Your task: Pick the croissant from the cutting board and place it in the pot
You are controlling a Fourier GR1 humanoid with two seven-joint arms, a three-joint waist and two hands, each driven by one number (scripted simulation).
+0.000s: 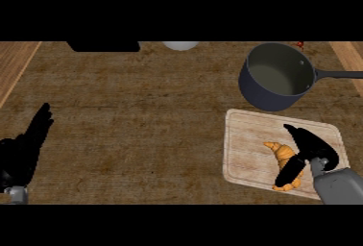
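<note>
Counter, brown mottled stone-look top [142, 125] — the largest item I log, filling the view, with paler wood strips at both side edges.

Pot, dark grey metal saucepan with a long straight handle [273, 79] — sits at far right, just beyond the board's far edge, mouth open and nothing visible inside. Handle points right.

Cutting board, pale rectangular wood with rounded corners [245, 144] — right of centre, near me. It carries the task's item.

Left hand [25, 149] — black, at the left edge, fingers straight and held together pointing away. Resting, holds nothing.

Right hand [305, 149] — black, over the board on its grey forearm. Thumb and fingers appear spread around the pastry, one lying across its near end, another reaching past it toward the pot. I cannot see a closed pinch yet.

Croissant, golden-orange curved pastry [284, 153] — lies near the board's middle, toward its near edge, partly under my right hand.

Handling note: I judge it light, soft and flaky, so it crushes easily and its tips could break. I would take it across the thick middle of the curve, not by the ends.

Minor items at the far edge — a black shape [102, 46] and a white rounded object [181, 45], both cut off.
</note>
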